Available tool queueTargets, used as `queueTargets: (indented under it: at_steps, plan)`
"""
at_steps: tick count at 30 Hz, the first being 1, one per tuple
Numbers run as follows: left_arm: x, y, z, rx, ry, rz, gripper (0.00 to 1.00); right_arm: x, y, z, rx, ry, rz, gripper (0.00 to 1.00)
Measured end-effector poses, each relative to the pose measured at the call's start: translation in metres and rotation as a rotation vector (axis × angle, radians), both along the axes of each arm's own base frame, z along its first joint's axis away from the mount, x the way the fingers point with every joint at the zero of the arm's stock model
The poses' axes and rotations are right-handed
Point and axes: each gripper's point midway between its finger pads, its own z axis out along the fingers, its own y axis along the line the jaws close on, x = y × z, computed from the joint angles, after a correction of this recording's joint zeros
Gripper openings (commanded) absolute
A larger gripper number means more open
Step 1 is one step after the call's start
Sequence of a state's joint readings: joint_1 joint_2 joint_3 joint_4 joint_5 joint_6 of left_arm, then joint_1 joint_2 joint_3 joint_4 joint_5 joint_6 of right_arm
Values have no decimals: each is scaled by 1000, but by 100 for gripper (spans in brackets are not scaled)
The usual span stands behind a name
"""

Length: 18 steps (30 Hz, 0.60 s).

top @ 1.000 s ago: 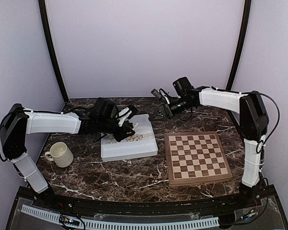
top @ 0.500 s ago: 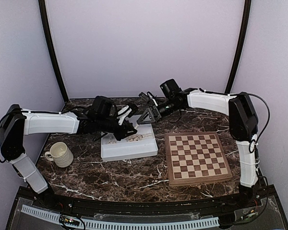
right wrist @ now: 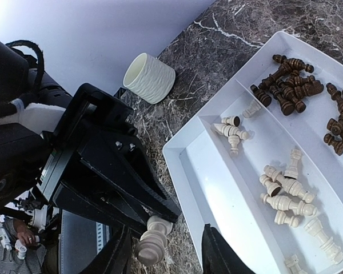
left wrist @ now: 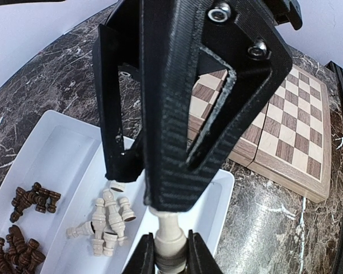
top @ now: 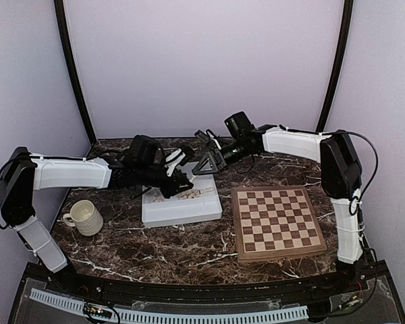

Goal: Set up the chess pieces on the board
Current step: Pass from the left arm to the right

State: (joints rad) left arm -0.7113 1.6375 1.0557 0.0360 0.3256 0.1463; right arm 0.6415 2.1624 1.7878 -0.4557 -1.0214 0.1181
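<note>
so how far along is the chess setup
Nothing is done: the board has no pieces on it. In hand: the left claw pinches one cream piece, the right claw open around it. To do: the other cream pieces and dark pieces lying in the white tray.

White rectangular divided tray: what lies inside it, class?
Dark brown chess pieces lie along one long side, cream-white chess pieces beside them. From above, the black left hand covers part of its interior.
</note>
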Motion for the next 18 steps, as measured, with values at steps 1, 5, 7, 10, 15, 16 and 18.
queueTargets:
  at_steps: [1, 5, 7, 10, 15, 16, 18]
  plan:
    - [0, 0, 0, 0, 0, 0, 9, 0, 0, 0, 0, 0, 0, 39]
    - [0, 0, 0, 0, 0, 0, 9, 0, 0, 0, 3, -4, 3, 26]
    - [1, 1, 0, 2, 0, 3, 9, -1, 0, 1, 8, 2, 8, 23]
    - [1, 1, -1, 7, 1, 6, 9, -3, 1, 2, 14, 4, 15, 19]
    - [1, 2, -1, 9, 1, 9, 9, -4, 2, 3, 20, 5, 22, 24]
    - [1, 2, -1, 9, 1, 9, 9, -4, 2, 3, 20, 4, 22, 26]
    - [1, 2, -1, 9, 0, 10, 9, -5, 2, 3, 20, 3, 23, 28]
